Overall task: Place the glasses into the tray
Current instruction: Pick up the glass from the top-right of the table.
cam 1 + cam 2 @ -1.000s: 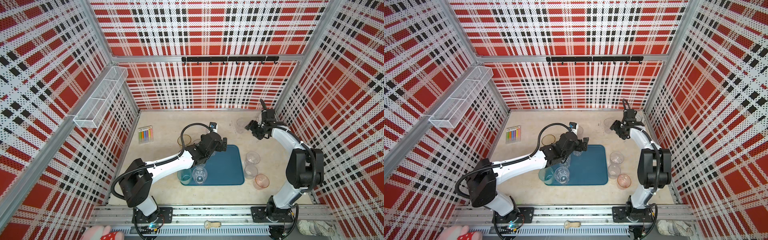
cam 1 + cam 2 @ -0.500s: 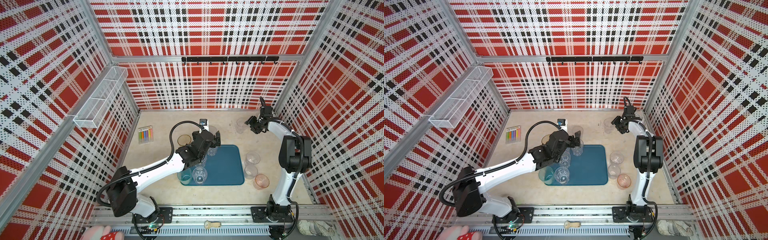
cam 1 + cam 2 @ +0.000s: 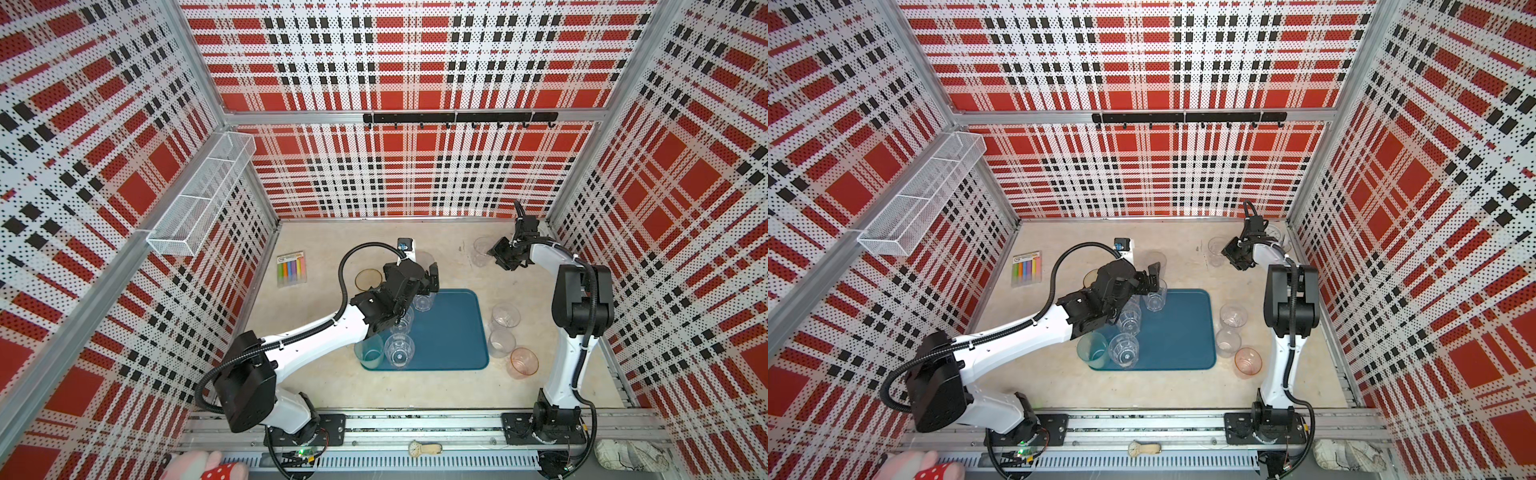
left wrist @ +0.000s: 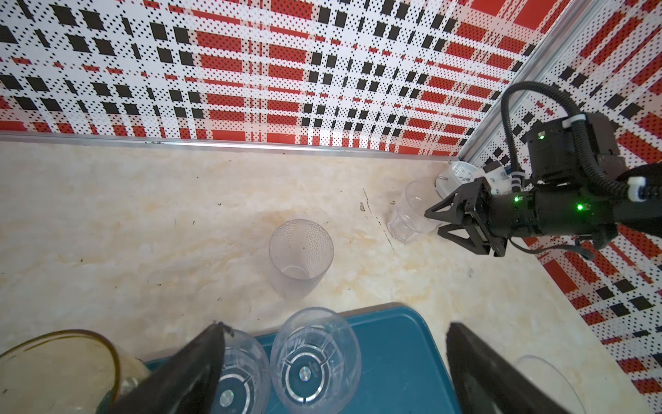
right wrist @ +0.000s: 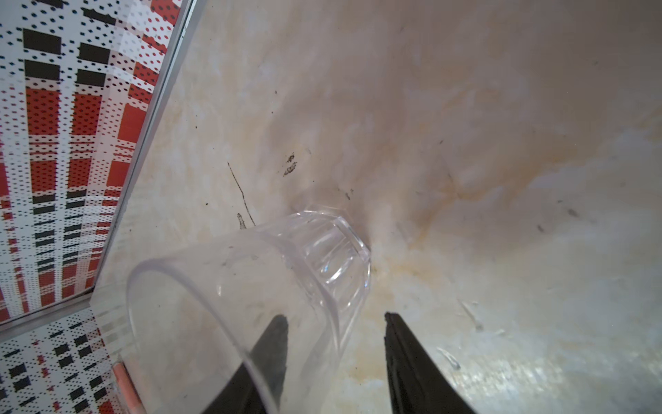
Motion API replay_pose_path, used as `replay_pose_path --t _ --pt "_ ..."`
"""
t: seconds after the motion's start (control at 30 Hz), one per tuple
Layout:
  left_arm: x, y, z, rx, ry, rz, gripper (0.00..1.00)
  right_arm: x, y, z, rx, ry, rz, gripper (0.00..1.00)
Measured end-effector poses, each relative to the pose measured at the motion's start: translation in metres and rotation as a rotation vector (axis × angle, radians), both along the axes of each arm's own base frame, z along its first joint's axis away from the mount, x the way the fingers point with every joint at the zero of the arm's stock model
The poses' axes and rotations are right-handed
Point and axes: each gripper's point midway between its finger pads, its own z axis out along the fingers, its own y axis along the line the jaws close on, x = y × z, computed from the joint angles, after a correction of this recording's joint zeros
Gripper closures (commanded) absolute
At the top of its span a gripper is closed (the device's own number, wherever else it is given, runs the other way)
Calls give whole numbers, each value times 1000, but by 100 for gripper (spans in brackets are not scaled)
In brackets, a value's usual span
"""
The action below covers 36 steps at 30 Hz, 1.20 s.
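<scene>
The right gripper [image 5: 335, 317] stands part open at a clear glass [image 5: 322, 258]. One finger shows through its wall and the other is just clear of its side, so nothing is gripped. That glass stands on the table [image 3: 374, 232], far right. The left gripper [image 4: 336, 326] hangs spread wide and empty over the tray [image 3: 449, 332], above the middle of its far edge. The tray holds four glasses [image 3: 399, 351]. An amber glass [image 3: 368, 279] and a frosted glass [image 3: 424, 259] stand just beyond the tray, and three more glasses [image 3: 505, 316] stand to its right.

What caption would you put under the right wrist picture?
Right gripper, open, straddles the wall of a clear faceted glass standing on the beige table.
</scene>
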Motion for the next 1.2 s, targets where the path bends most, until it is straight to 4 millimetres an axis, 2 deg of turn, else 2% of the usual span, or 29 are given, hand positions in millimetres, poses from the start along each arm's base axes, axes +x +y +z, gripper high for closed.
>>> replay_pose_path --t 0.33,0.67,0.87,1.0,1.2 --pt "0 -4 -10 18 20 -15 2 -1 1 -1 -7 -3 16 80" --pt "-1 -7 -12 17 25 -26 2 -9 -2 -7 -35 19 30 92" --pt "-1 -7 -12 18 26 -26 2 -24 -5 -3 -71 35 40 96" --pt "-1 -7 -12 18 26 -26 2 -36 -7 12 -103 25 48 97" --pt "-1 -6 -12 21 23 -18 2 -59 -2 59 -167 -41 83 98"
